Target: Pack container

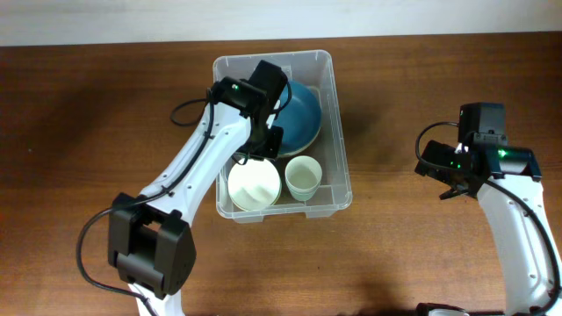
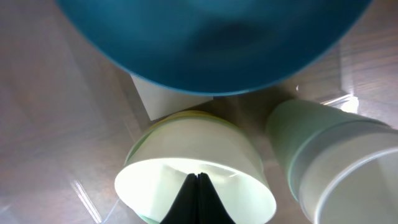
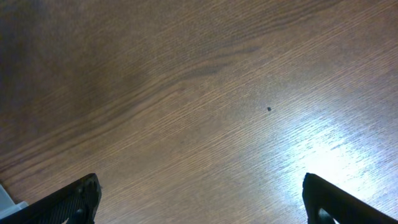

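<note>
The clear plastic container (image 1: 341, 132) stands on the table at centre. It holds a blue bowl (image 1: 299, 114), a pale cream bowl (image 1: 254, 185) and a pale green cup (image 1: 301, 178). My left gripper (image 1: 263, 147) is inside the container, between the blue bowl and the cream bowl. In the left wrist view its fingers (image 2: 198, 178) are shut together with nothing between them, just above the cream bowl's mouth (image 2: 161, 180). The blue bowl (image 2: 211, 43) fills the top and the cup (image 2: 336, 168) is at the right. My right gripper (image 1: 453, 180) is open and empty over bare table (image 3: 202, 199).
The container's white label (image 2: 165, 99) shows under the blue bowl. The brown wooden table (image 1: 88, 114) extends on both sides of the container. A pale wall edge (image 1: 281, 17) runs along the back.
</note>
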Controlling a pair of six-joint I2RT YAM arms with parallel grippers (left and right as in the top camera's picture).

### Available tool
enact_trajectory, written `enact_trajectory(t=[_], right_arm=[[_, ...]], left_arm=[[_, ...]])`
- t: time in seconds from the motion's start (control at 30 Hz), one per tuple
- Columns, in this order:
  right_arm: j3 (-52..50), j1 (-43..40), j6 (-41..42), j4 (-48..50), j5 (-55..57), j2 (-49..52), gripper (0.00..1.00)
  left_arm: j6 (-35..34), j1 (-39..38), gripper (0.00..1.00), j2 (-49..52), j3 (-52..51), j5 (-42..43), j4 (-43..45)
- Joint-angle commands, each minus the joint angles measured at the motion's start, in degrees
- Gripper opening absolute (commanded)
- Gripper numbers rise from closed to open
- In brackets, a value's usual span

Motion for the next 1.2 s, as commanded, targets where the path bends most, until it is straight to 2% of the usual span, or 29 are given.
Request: enact_trajectory(t=[0.0,0.13,0.33,0.5,0.57,0.63,0.73,0.8,0.83,0.9,1.0,1.13,1.17], right_arm=[[0.2,0.0,-0.6,-0.1,0.8,-0.6,0.99],[0.2,0.0,-0.6,-0.3,0.7,-0.6,0.99],[0.2,0.0,-0.6,-0.6,0.8,-0.6,0.99],[0.2,0.0,-0.6,-0.5,0.7,-0.6,0.99],[0.2,0.0,-2.1,0.6,0.1,-0.6,0.99],[0.4,0.0,-4.9,3.2,-2.0,-0.6,0.99],[2.4,0.7,-6.6,9.9,-2.3,-0.6,0.99],[3.3,1.8,-8.3,15.6,-1.9,-0.6,0.99],[3.3,2.1,-8.4,17.5,-1.7,-0.5,0.99],[3.3,2.8,-10.6,23.6,-1.7,0.1,0.99],[3.3,3.0,-10.6,27.5,-1.7,0.4,0.99],[3.4,3.0,-12.5,23.5,-1.7,-0.9,0.99],[3.4,3.0,-11.5,21.2,-1.9,-1.9,0.99]], left_arm=[[-0.5,0.4,0.01,-0.3,-5.8,1.0,4.1],[-0.5,0.4,0.01,-0.3,-8.0,0.9,9.3],[-0.5,0.4,0.01,-1.5,-6.0,0.8,9.2],[-0.5,1.4,0.03,-8.0,-0.4,-5.4,6.2],[-0.5,4.5,0.55,-13.0,1.4,-6.2,6.4],[-0.5,7.1,0.62,-15.3,1.7,-6.2,6.9],[0.3,16.1,0.8,-17.6,1.7,-5.7,8.8],[1.2,21.9,0.96,-16.9,1.6,-5.0,9.9],[1.2,23.6,0.99,-16.5,1.6,-5.1,10.1],[1.2,27.2,0.99,-15.5,1.6,-5.1,10.2],[1.2,30.5,0.99,-14.4,1.6,-5.1,10.2],[1.3,32.7,0.99,-14.2,1.6,-4.0,9.6],[3.6,33.2,0.99,-14.4,1.6,-2.4,8.9]])
